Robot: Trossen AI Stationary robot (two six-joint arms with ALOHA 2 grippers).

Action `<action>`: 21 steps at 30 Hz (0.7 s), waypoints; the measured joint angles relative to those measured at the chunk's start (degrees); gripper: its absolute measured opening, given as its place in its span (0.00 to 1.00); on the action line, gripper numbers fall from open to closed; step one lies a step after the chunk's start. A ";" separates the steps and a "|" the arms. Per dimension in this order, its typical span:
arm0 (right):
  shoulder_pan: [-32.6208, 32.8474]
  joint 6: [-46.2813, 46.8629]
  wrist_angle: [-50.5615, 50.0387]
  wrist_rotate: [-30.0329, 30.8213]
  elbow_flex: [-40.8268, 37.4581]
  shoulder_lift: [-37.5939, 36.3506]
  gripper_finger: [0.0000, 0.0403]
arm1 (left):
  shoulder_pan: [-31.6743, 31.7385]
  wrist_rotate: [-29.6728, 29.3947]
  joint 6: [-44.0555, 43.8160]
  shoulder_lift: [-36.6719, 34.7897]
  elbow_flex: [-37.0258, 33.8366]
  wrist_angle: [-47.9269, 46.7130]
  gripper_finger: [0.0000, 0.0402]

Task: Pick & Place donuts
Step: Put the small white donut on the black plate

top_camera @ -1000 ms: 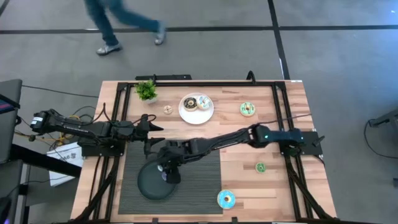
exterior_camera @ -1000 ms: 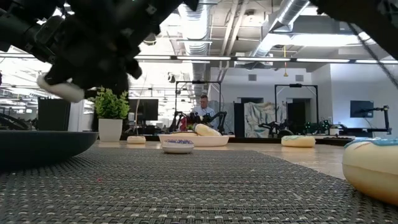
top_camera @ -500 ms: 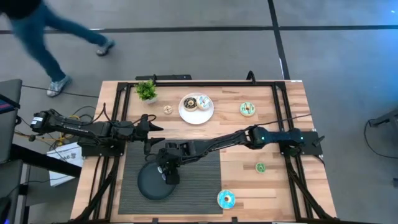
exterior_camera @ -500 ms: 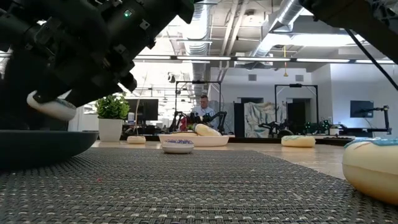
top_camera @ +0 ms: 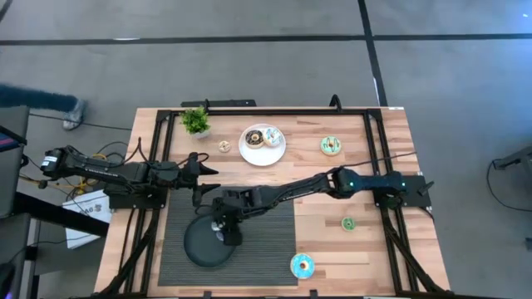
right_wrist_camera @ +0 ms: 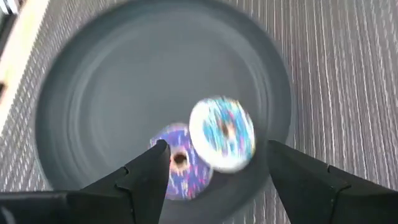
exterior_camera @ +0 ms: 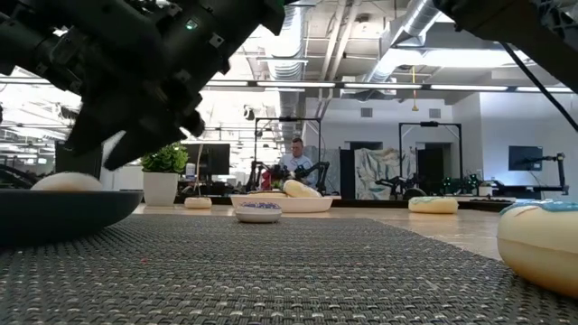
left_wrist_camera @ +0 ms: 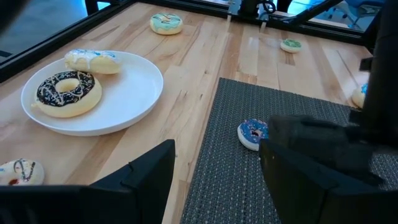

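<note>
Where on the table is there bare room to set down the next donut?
The grey mat is free between the black dish and the blue donut. Bare wood lies between the white plate and the green donut. The dish has room left: two donuts, right gripper open above.

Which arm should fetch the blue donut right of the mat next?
Right. The right end effector hangs open and empty over the black dish, nearer the blue donut; the left end effector waits at the mat's far left corner.
</note>
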 joint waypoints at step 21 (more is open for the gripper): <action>-0.03 -2.44 -6.24 0.18 -22.53 -17.59 0.49 | 0.00 2.71 -4.15 -0.02 0.02 -2.25 0.56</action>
